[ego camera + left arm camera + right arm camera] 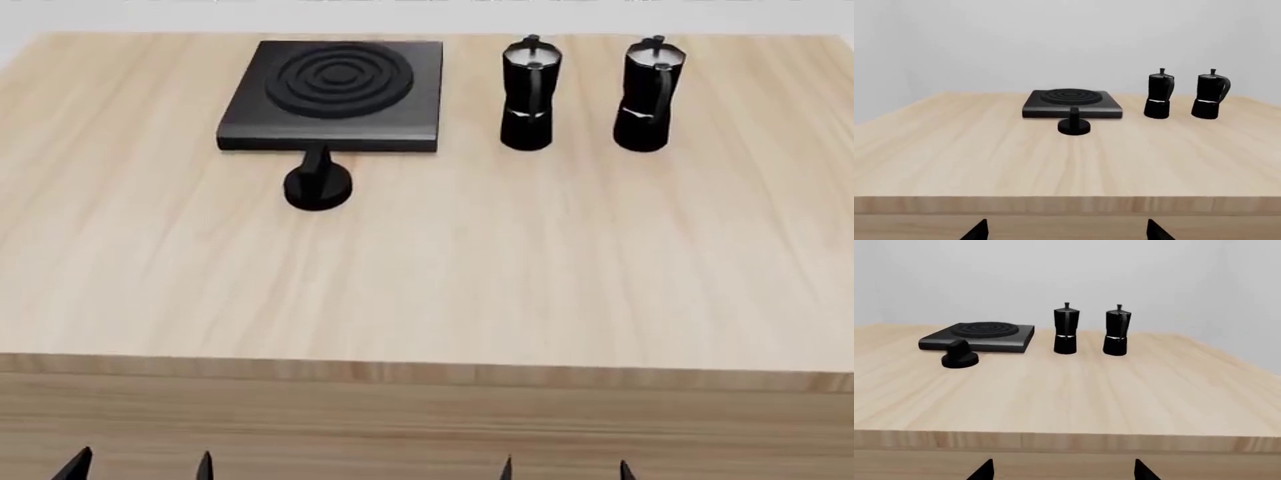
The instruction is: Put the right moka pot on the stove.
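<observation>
In the left wrist view, the wooden desk (987,155) stretches away from its near edge, and the stove (1072,103) lies flat toward the far edge with a small black knob (1073,123) standing just in front of it. Beside the stove stand two upright pots: the left pot (1159,94) and, farther toward the desk's right edge, the right pot (1210,94), apart from each other and from the stove. The left gripper (1066,231) shows only two dark fingertips (977,231) below the near edge, spread wide and empty. In the head view, the stove (335,93) sits near the far edge, left of the middle, the knob (318,183) close to its front side, the left pot (527,94) just right of the stove, and the right pot (649,94) farther right, toward the far right corner. The left gripper (140,467) and right gripper (565,469) peek in below the near edge, both parted, holding nothing. In the right wrist view, the stove (979,336), knob (959,355), left pot (1066,329) and right pot (1117,331) line up along the far side, and the right gripper (1062,471) shows spread tips below the near edge, well apart from the pots.
</observation>
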Motion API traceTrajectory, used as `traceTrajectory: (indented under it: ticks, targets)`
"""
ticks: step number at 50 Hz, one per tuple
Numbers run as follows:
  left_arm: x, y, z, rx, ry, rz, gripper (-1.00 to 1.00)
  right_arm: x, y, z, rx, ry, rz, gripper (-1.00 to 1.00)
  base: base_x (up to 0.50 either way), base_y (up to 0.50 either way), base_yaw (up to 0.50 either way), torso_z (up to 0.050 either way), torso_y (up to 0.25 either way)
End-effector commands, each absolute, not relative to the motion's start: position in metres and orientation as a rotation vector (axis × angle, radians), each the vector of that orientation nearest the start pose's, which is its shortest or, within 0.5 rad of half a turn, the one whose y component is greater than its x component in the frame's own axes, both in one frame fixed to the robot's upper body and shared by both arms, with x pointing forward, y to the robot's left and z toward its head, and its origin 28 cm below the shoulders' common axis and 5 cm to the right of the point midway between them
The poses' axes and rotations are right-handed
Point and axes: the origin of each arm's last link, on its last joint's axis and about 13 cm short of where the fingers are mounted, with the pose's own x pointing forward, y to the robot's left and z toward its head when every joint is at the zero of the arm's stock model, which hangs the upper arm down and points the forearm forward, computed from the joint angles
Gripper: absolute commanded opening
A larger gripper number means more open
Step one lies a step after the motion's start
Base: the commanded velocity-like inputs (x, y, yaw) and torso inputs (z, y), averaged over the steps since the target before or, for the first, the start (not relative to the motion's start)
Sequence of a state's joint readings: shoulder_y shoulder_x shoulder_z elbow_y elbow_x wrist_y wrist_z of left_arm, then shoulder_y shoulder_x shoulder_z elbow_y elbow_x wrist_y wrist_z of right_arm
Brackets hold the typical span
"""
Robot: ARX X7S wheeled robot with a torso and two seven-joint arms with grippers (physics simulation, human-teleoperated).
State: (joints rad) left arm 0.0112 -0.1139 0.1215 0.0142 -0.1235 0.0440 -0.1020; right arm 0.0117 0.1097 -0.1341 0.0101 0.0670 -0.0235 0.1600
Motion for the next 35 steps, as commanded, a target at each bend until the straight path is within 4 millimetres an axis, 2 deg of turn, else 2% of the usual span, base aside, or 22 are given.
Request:
traceTrajectory:
  ticks: [1, 26, 35]
  targets:
    - [0.2074, 0.2072, 0.0155, -0.012, -0.038, -0.014, 1.0, 0.2115, -0.0965, 0.0138, -0.047, -0.023, -0.027, 1.0, 0.32, 0.0, 0.0, 0.0, 0.0]
    - [0.2076, 0.2071, 0.0152, -0.014, -0.04, -0.008, 1.0, 0.2129, -0.0971, 0.013, -0.047, -0.021, -0.037, 1.0, 0.31, 0.0, 0.0, 0.0, 0.0]
    - [0.2078, 0.2072, 0.0148, -0.014, -0.04, -0.004, 1.0, 0.2125, -0.0974, 0.0132, -0.045, -0.023, -0.04, 1.0, 0.2, 0.0, 0.0, 0.0, 0.0]
